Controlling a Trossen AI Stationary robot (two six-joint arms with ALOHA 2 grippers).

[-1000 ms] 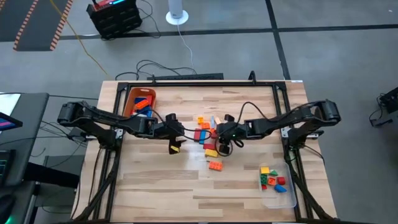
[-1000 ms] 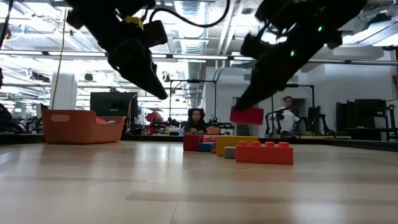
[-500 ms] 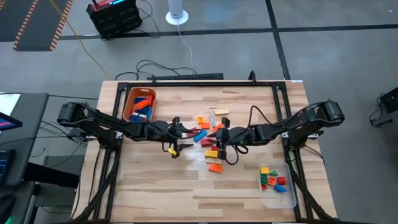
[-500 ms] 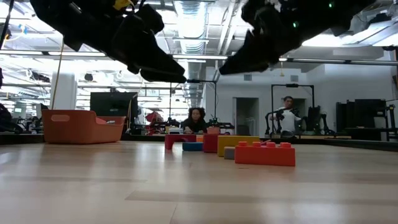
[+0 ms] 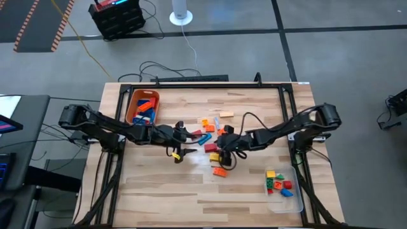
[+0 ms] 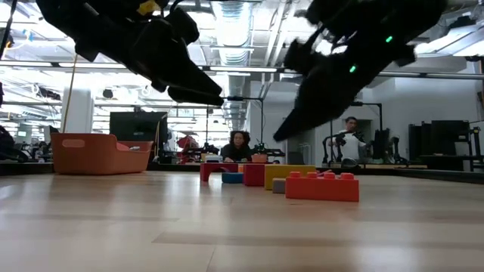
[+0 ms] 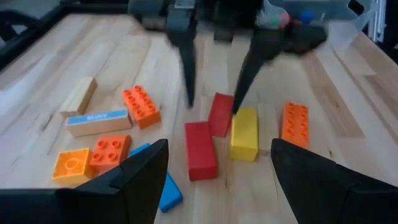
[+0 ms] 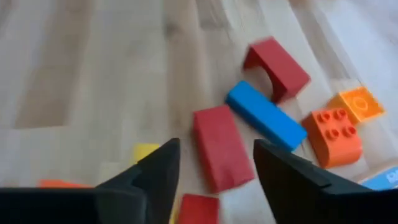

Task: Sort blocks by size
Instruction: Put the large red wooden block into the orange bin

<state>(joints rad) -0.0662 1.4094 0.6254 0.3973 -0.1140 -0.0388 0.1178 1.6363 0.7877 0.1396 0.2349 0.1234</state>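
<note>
The blocks (image 5: 213,143) lie loose near the middle of the wooden surface (image 5: 165,184); more of them sit in the orange bin (image 5: 143,105) at the far left corner, and a further handful in the clear tray (image 5: 284,191) at the near right corner.

The left pincer (image 5: 189,135) hangs above the left edge of the loose pile, fingers spread and grasping nothing; its wrist view shows a red block (image 7: 201,159), a yellow block (image 7: 244,133) and an orange block (image 7: 295,124) lying side by side, with a tan block (image 7: 79,96) and a blue-striped one (image 7: 98,122) well apart from them.

The right pincer (image 5: 220,144) hovers over the pile from the other side, its dark fingers (image 8: 283,168) parted and empty; a long red block (image 8: 220,147) lies on the wood between them, with a blue block (image 8: 263,114) just beside it and a red arch-shaped piece (image 8: 275,67) beyond.

In the low view an orange block (image 6: 321,186) stands nearest the camera; both arms hang above it, clear of the wood; people sit in the room behind.
</note>
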